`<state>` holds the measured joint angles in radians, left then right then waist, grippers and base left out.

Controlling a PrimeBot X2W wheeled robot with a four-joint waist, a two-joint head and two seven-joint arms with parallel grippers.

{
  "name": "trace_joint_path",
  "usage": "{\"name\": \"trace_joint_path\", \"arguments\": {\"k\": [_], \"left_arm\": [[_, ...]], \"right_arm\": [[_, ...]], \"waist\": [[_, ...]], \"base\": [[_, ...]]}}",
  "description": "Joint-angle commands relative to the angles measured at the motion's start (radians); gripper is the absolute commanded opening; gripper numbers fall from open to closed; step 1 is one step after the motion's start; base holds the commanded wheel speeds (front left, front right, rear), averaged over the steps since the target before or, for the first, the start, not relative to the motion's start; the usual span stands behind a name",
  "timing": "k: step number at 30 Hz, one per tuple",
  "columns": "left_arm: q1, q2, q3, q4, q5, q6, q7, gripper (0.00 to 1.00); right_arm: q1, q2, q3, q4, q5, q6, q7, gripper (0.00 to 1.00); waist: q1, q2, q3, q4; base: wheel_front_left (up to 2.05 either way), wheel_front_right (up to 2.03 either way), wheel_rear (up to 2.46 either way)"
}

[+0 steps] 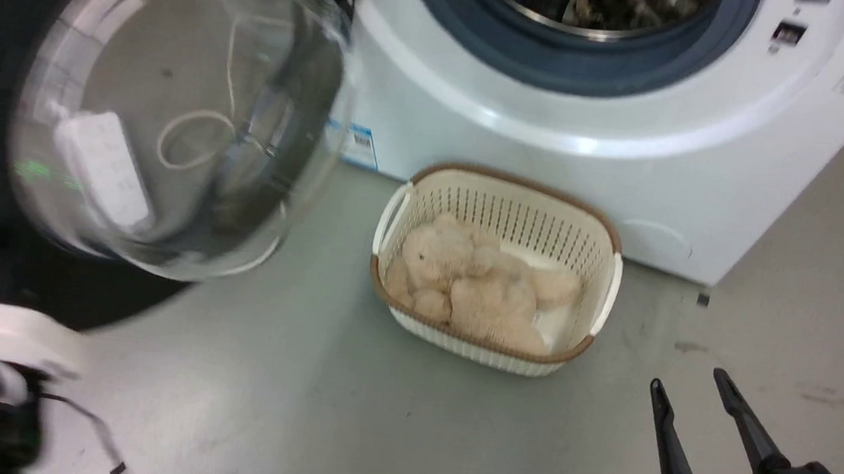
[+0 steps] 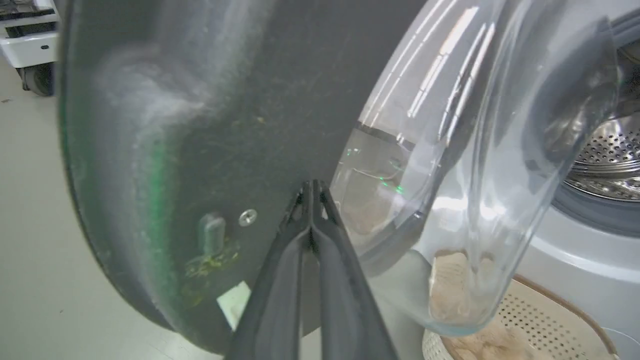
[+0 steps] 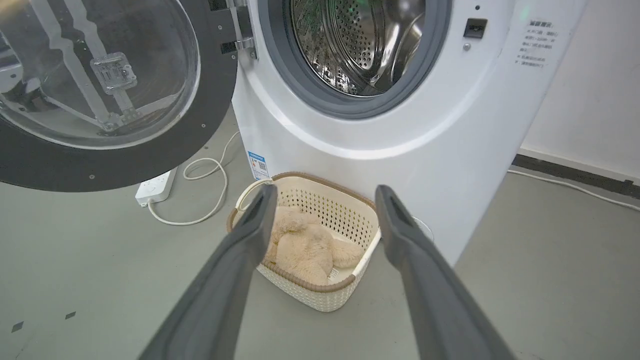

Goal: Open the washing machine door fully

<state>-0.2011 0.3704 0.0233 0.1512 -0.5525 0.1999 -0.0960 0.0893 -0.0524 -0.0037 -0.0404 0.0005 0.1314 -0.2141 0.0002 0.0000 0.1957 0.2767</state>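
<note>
At nine o'clock the washing machine door [image 1: 173, 116] stands swung wide, clear of the washing machine [image 1: 522, 135] at twelve. Our left claw [image 2: 312, 189] is clenched empty, tips at the door's black inner face. A basket [image 1: 507, 179] sits mid-floor. At five o'clock, our right claw [image 1: 688, 379] hangs released.

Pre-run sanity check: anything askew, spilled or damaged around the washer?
Nothing spilled or broken. Two oddities: a white power strip lies on the floor beneath the open washing machine door, an awkward spot beside a washer, and yellowish residue sits by the latch on the door's inner face.
</note>
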Motion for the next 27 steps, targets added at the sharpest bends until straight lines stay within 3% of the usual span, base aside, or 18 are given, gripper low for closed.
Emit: {"name": "trace_joint_path", "arguments": {"k": [1,7,15,21,27], "left_arm": [[-0.025,0.032,0.037,0.027,-0.016,0.002,0.002,0.00],[-0.117,0.120,0.139,0.154,-0.074,-0.029,-0.018,0.00],[-0.239,0.176,0.155,0.347,-0.094,-0.099,-0.074,0.00],[-0.245,0.182,0.131,0.411,-0.058,-0.130,-0.133,0.00],[-0.157,0.136,0.078,0.319,0.023,-0.150,-0.162,0.00]], "right_arm": [[-0.016,0.002,-0.002,-0.007,-0.008,-0.001,0.003,1.00],[-0.035,-0.014,-0.011,-0.020,-0.012,-0.001,0.013,1.00],[-0.047,-0.019,-0.015,-0.036,-0.015,-0.001,0.025,1.00],[-0.049,-0.017,-0.028,-0.025,-0.018,-0.001,0.016,1.00],[-0.037,-0.008,-0.061,-0.014,-0.020,-0.001,-0.005,1.00]], "waist": [[-0.0002,0.0000,0.038,-0.008],[-0.0002,0.0000,0.084,-0.029],[-0.0002,0.0000,0.111,-0.054],[-0.0002,0.0000,0.068,-0.073],[-0.0002,0.0000,-0.030,-0.091]], "base": [[0.00,0.00,0.00],[0.00,0.00,0.00],[0.00,0.00,0.00],[0.00,0.00,0.00],[0.00,0.00,0.00]]}}
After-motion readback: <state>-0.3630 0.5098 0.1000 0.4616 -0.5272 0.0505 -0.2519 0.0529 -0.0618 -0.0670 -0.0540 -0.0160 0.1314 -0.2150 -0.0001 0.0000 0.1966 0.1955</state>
